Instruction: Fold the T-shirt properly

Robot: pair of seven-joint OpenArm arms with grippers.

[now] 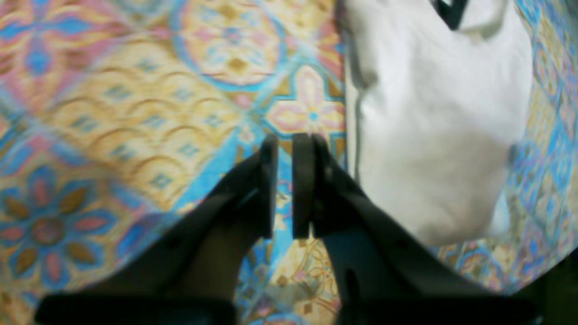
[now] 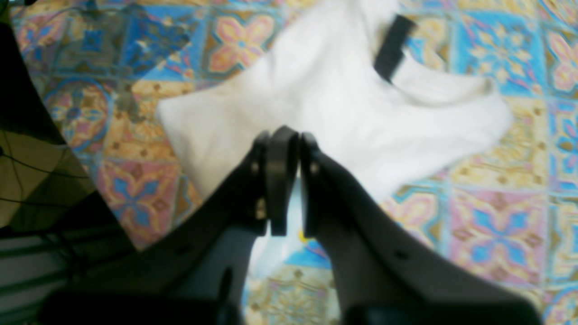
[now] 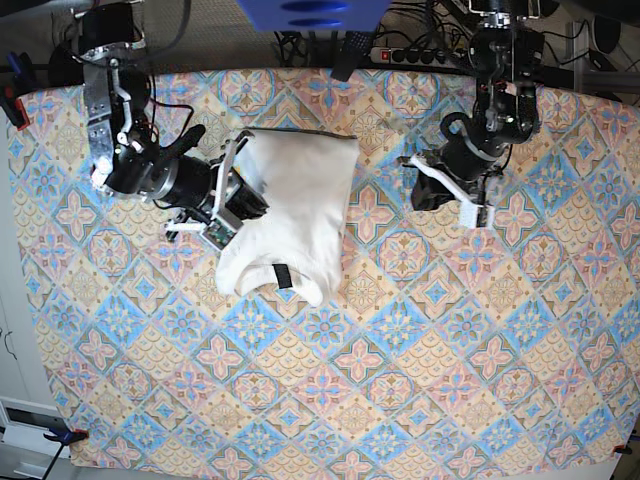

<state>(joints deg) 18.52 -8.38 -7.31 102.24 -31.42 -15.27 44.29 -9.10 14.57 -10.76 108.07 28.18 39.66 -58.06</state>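
T-shirt (image 3: 290, 205) is lying on the patterned tablecloth (image 3: 400, 380), upper middle of the table, folded into a narrow white bundle with the print hidden. Its straight edge is pointing toward the far side of the table and the rounded end with the small dark neck tag (image 3: 283, 276) is facing the near side.

Right gripper (image 3: 240, 195) is sitting at the shirt's side edge, fingers pressed nearly together with only a thin slit between them. From the right wrist camera the fingers (image 2: 280, 176) are hanging over white fabric, tag (image 2: 392, 47) lying further out; I can't tell whether any cloth is pinched between them.

Left gripper (image 3: 455, 195) is hovering well apart from the shirt, over bare cloth on the other side of it. Its wrist view is showing the fingers (image 1: 303, 180) drawn close together with nothing between them, tablecloth (image 1: 135, 113) showing through the slit, and the shirt (image 1: 429, 113) lying off to one side.
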